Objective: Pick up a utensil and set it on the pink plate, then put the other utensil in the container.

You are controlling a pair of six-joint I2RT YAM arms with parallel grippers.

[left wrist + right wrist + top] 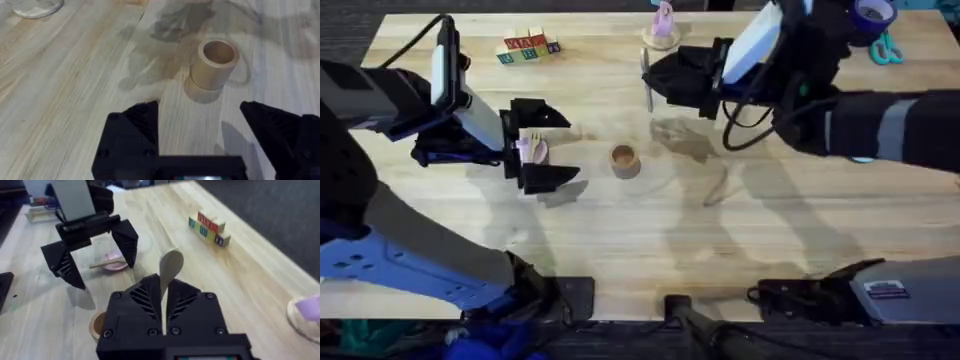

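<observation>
Light wood forms the desk (620,230) that carries every item. The container (624,160), a small brown cylindrical cup, stands upright near the desk centre, open end up. In the left wrist view the container (214,64) stands beyond the fingertips and apart from them.

The left gripper (546,146) hangs to the left of the container with its black fingers spread wide. The pink plate (532,151) lies on the desk directly beneath, between the two fingers as seen from overhead. The fork (534,145) rests on the plate. In the right wrist view the plate (115,261) shows under the left gripper (97,257), and the fork (106,263) lies across it with its handle projecting past the rim.

The right gripper (658,80) is held above the far half of the desk, behind and to the right of the container. Its fingers are pressed together on the handle of the spoon (647,80). In the right wrist view the spoon (170,270) stands up from between the fingers, oval bowl outward, clear of the desk.

Coloured letter blocks (528,46) sit in a row at the far left. A pink figure on a round base (662,28) stands at the far edge.
</observation>
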